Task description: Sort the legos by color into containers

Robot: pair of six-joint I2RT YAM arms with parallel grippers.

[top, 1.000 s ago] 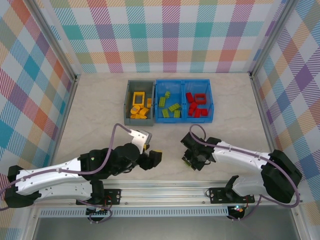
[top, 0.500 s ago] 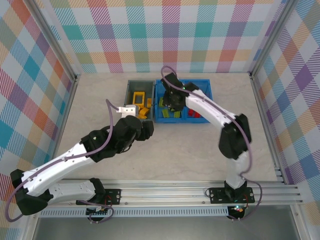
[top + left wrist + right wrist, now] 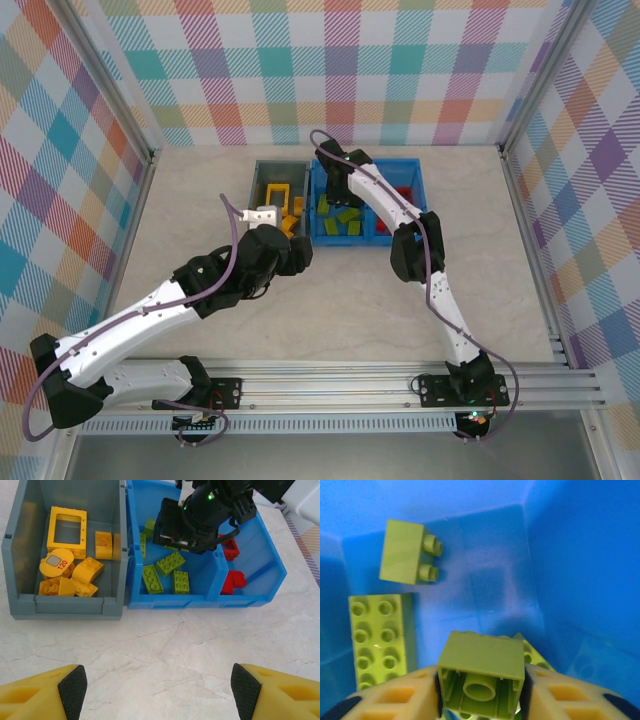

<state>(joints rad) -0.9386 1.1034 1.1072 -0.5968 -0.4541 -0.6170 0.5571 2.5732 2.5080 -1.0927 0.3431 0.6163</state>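
My right gripper (image 3: 481,700) is shut on a lime green brick (image 3: 481,667), held low inside the left compartment of the blue bin (image 3: 200,601). Other green bricks (image 3: 402,552) lie on the floor of that compartment. From above, the right gripper (image 3: 337,195) hangs over that compartment. Red bricks (image 3: 232,582) sit in the right compartment. The grey bin (image 3: 75,605) holds yellow bricks and a yellow frame (image 3: 66,512). My left gripper (image 3: 159,692) is open over bare table just in front of the bins, with nothing between its fingers (image 3: 72,690).
The bins stand side by side at the back middle of the marble table (image 3: 200,200). The right arm (image 3: 410,250) stretches across the table's right half toward the bins. Checkered walls (image 3: 80,150) close in three sides.
The right arm swung from the near table edge up to the blue bin, carrying the green brick. The left arm reached forward toward the grey bin.
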